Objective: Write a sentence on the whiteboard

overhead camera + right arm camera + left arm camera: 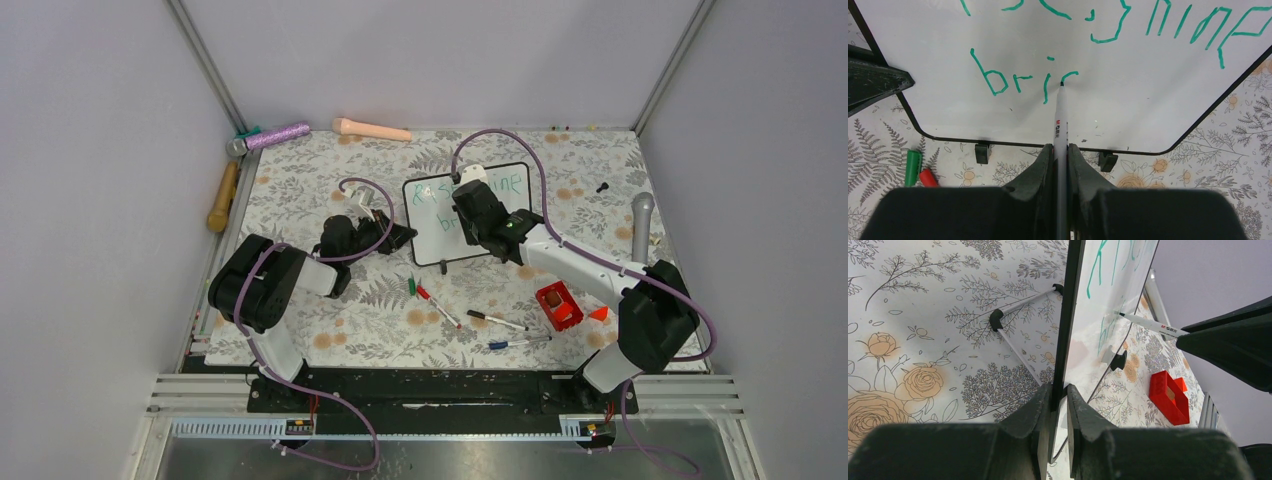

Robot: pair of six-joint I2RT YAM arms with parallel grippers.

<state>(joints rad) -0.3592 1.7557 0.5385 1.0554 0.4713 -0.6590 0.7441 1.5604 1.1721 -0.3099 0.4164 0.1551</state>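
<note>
Currently the step in hand is lettering the second line of the sentence [983, 74].

1. Position of the work. The whiteboard [428, 235] stands on its two black feet near the middle of the counter [330, 320], between the two arms.
2. Left hand [1060, 390]. The fingers are nearly shut and pinch the board's black frame at its left edge, bracing the board against pen pressure.
3. Right hand [1060, 149]. The fingers are fully closed on a white marker [1060, 117], held in line with the wrist. Its tip touches the board at the foot of a short hooked green stroke.
4. Progress. The upper line is written across the board. The lower line reads "bri", followed by that hooked stroke; the word looks unfinished.

Next move, by judgement: complete the letter under the tip, then advance rightward for the remaining letters. This calls for light, even tip contact, a steady brace on the frame, and a baseline held level with "bri". Ample bare board remains to the right.
</note>
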